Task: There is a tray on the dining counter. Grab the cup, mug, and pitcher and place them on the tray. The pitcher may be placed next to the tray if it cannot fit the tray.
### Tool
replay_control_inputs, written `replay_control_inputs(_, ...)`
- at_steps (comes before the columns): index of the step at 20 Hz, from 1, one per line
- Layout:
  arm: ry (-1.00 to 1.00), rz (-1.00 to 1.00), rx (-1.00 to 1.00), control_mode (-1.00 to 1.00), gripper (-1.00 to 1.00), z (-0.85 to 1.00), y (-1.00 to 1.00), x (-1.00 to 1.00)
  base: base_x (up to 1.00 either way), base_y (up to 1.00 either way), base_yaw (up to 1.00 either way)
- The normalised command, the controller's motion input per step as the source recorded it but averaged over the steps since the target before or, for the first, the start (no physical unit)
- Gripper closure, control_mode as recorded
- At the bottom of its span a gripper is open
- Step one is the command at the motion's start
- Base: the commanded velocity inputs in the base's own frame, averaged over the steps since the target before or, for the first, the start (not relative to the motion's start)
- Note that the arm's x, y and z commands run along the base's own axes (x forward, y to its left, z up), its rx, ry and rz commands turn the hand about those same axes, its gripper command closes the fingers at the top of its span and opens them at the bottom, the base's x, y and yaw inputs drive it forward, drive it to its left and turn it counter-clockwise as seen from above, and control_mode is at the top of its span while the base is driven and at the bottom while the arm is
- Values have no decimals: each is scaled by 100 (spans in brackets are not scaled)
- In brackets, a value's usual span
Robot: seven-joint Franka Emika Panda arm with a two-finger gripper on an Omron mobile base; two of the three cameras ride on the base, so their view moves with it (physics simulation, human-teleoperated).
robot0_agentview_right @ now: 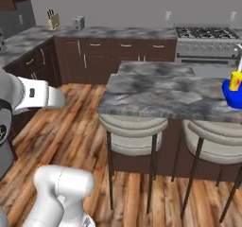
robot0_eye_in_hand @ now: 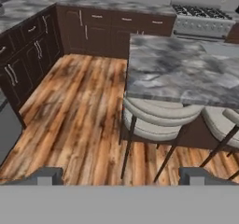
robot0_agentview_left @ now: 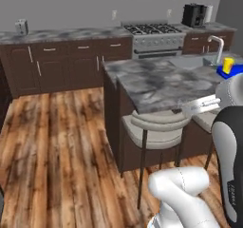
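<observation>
The dining counter (robot0_agentview_left: 156, 84) (robot0_agentview_right: 165, 91) (robot0_eye_in_hand: 182, 73) is a grey marbled island ahead of me. At its far right end lies the blue tray (robot0_agentview_left: 231, 73) (robot0_agentview_right: 233, 97), cut off by the frame edge. The yellow cup (robot0_agentview_left: 228, 64) (robot0_agentview_right: 235, 81) stands upright on the tray. My gripper (robot0_eye_in_hand: 121, 176) is open and holds nothing. It hangs in the air short of the counter's near edge, over the wooden floor. The mug and the pitcher are out of view.
Round cushioned stools (robot0_agentview_left: 156, 127) (robot0_agentview_right: 132, 131) (robot0_eye_in_hand: 158, 118) stand under the counter's near edge. A faucet (robot0_agentview_left: 216, 44) rises beside the tray. Dark cabinets (robot0_eye_in_hand: 28, 45) and a stove (robot0_agentview_left: 154, 37) line the back wall. Open wooden floor (robot0_agentview_left: 61, 141) lies to the left.
</observation>
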Motion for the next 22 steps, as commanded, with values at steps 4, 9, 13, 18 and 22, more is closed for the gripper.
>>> replay_control_inputs(4, 0, 0, 0, 100, -100, 0, 0, 0, 66, 100, -5)
replay_control_inputs(9, 0, 0, 0, 100, -100, 0, 0, 0, 92, 100, 0)
replay_control_inputs(13, 0, 0, 0, 100, -100, 0, 0, 0, 100, 84, 0)
replay_control_inputs(18, 0, 0, 0, 100, -100, 0, 0, 0, 100, 4, 0)
replay_control_inputs(22, 0, 0, 0, 100, -100, 0, 0, 0, 99, -40, 0)
